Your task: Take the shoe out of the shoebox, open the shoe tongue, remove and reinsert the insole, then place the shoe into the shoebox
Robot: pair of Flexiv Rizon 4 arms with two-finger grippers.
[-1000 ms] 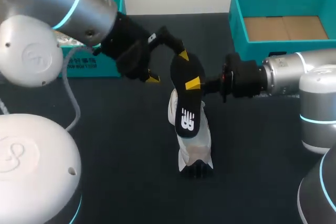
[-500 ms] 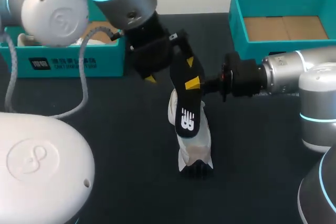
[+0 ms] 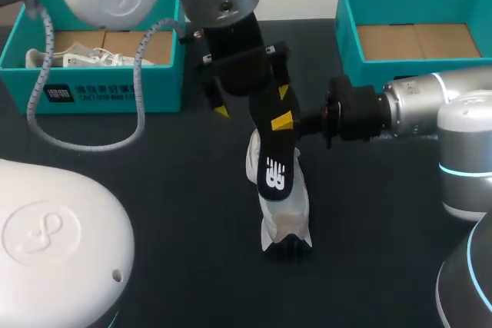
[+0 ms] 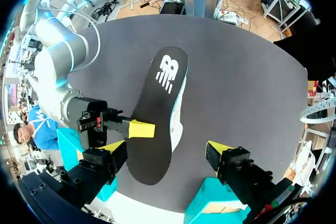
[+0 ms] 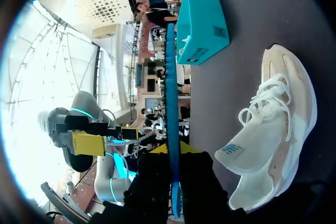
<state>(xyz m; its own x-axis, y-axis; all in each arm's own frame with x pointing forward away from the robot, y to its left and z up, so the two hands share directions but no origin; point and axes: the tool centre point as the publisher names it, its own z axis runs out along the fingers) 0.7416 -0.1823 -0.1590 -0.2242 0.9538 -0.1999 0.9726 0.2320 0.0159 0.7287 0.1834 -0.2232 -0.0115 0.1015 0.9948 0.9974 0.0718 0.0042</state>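
While the dark table [image 3: 154, 190] bears a teal shoebox [image 3: 344, 32] behind the right gripper [image 3: 284, 122], the white shoe [image 3: 283, 205] rests on it below that gripper's fingers. The black insole [image 3: 270, 140] is held over the shoe, pinched flat between the right fingers. The left gripper [image 4: 167, 150] straddles the insole's upper end, its fingers spread wide: one is just beside the edge, the other well apart.

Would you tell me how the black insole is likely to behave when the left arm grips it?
The insole looks edge-thin in the right wrist view, so it is probably light and bendy. Pinched only mid-length by the right gripper, it holds its shape, so it is likely springy rather than limp. Gripped at one end by the left gripper, it may flex.
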